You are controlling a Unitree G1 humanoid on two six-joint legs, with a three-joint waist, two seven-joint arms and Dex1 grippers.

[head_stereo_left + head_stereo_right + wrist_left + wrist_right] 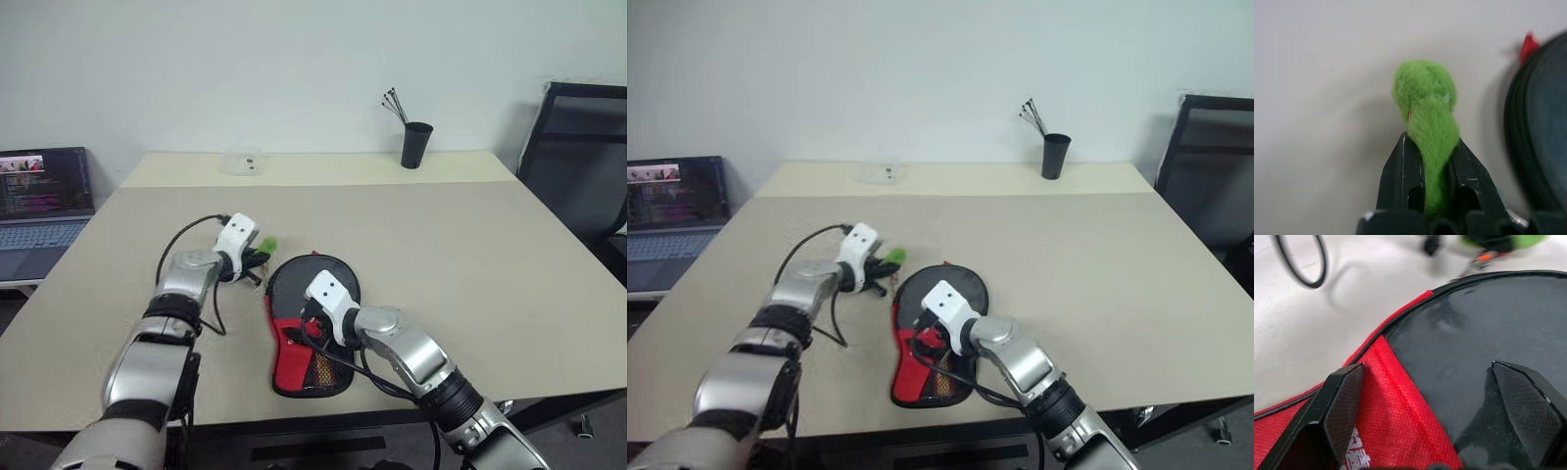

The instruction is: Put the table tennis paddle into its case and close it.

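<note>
Big beige table (470, 255) against a plain white wall, with a laptop (44, 196) off its left side, a black chair (583, 157) at the right, a black cup (416, 145) of sticks and a small clear box (243, 161) near the far edge. The case (312, 328) lies flat close to the near edge, round black end pointing away, red part toward the robot; most of the tabletop beyond and to the right of it is bare. The left gripper (1430, 161) is pinched tight on the fuzzy green tag (1426, 105), just left of the case's rim. The right gripper (1440, 406) hangs spread wide over the case, one finger above red fabric, the other above black. The wrist views show the tag's fuzz and the case's seam. Can't make out the paddle itself anywhere.
</note>
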